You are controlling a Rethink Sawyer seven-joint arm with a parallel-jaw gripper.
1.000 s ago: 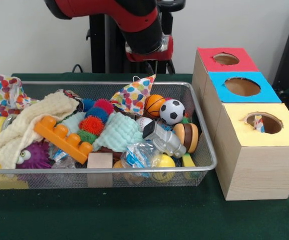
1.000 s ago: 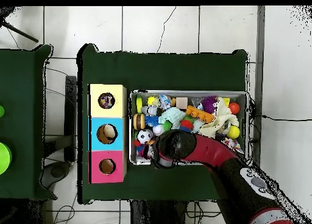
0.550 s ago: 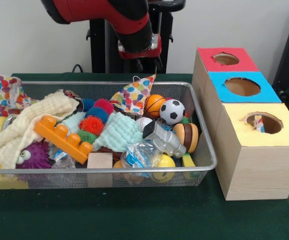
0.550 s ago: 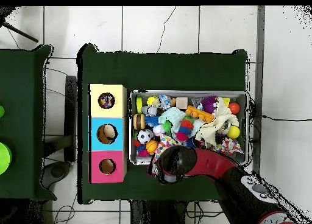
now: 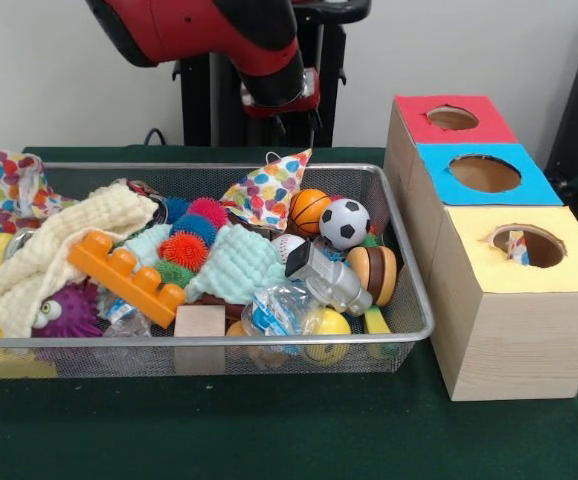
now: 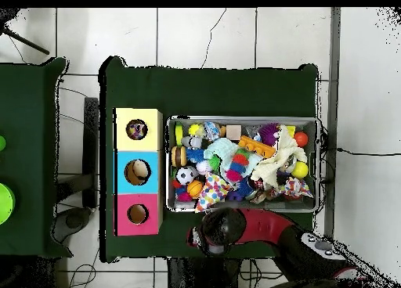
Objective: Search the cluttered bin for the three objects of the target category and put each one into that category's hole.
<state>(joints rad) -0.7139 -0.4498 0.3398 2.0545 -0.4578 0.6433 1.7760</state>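
Arm (image 5: 209, 35) sits at top centre of the front frame, raised above the wire bin (image 5: 409, 300); the jaws are hidden behind the wrist, so cannot tell their state or whether they hold anything. Bin fills the left and centre, packed with clutter: soccer ball (image 5: 344, 222), basketball (image 5: 309, 209), orange brick (image 5: 127, 272), patterned cloth (image 5: 267, 190). At right, the hole boxes in a row: red (image 5: 449, 118), blue (image 5: 484, 173), yellow (image 5: 529, 250).

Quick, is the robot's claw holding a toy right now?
Gripper: raised behind the bin, nothing visibly held; whether its jaws are open or shut cannot be told.
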